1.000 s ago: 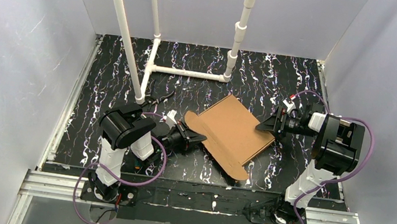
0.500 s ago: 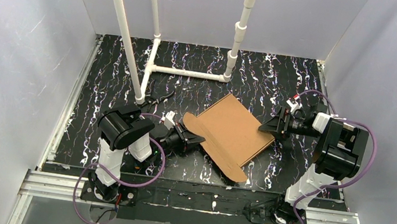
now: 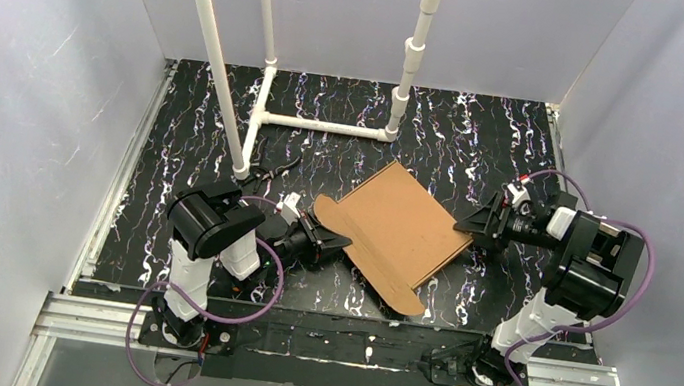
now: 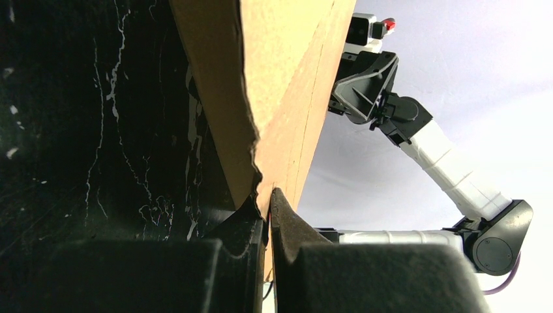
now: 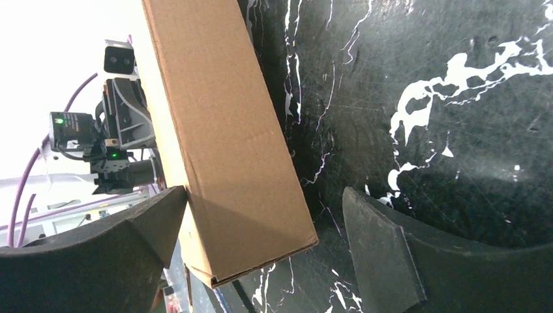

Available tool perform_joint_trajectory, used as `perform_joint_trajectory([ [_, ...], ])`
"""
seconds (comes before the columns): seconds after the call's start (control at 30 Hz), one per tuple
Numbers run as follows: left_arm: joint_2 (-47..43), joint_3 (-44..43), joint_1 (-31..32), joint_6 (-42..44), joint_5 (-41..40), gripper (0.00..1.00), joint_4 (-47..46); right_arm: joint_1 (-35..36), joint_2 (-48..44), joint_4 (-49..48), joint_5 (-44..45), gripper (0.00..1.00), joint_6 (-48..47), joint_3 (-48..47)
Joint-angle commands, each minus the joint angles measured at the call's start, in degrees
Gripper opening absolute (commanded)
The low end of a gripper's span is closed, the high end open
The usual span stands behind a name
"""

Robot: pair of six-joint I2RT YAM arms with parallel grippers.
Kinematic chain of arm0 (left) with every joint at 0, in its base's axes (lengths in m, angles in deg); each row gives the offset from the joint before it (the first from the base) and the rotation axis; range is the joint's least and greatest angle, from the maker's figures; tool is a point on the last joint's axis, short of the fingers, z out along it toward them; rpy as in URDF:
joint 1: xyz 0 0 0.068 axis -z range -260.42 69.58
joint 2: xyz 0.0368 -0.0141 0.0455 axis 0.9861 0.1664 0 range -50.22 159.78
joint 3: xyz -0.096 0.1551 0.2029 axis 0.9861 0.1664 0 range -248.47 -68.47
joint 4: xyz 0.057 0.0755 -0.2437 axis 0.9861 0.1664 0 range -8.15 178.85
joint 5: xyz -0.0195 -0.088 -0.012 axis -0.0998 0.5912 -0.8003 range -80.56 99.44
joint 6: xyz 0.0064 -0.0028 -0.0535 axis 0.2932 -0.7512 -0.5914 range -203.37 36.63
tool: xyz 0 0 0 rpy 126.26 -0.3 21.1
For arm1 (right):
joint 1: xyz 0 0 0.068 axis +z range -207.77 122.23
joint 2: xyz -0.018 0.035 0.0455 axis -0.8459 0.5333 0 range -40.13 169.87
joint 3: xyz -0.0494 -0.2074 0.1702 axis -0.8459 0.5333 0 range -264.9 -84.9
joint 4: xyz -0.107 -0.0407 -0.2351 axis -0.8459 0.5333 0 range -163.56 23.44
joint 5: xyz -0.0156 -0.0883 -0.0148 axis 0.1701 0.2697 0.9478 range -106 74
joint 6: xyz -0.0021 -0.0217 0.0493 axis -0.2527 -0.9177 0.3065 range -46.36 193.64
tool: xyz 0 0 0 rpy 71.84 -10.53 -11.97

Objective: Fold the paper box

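1. One brown corrugated paper box, flat, rounded flaps protruding, is laid on the table.
2. Left wrist view: its edge is pinched by the left gripper.
3. Right wrist view: the right gripper is held wide around its corner.

Paper box: middle of table, between left gripper at its left edge and right gripper at its right corner; pipe frame behind.

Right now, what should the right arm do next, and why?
Probably close the right gripper on the near corner of the paper box: its jaws stand open around that corner, while the left gripper is shut on the opposite flap.
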Motion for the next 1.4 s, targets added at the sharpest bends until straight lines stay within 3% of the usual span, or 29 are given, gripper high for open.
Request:
perform_joint_trajectory([
  [0.0,0.19,1.91,0.13,3.26,-0.15,0.0,9.04,0.27,-0.24,-2.02,-2.86,0.98,1.77,0.92],
  [0.23,0.28,1.73,0.13,3.26,0.07,0.0,9.03,2.31,2.99,0.92,-4.05,0.98,-0.54,0.69],
  [0.83,0.24,1.91,0.2,3.22,0.16,0.0,9.03,2.37,4.62,-14.45,-9.39,0.98,12.89,9.26],
  [1.23,0.39,1.21,0.2,3.0,0.33,0.0,9.03,4.21,4.37,-14.97,-10.18,0.98,11.77,10.67],
  [1.37,0.21,1.26,0.2,3.0,0.25,0.0,9.03,4.73,4.74,-15.05,-10.35,0.9,11.3,10.66],
])
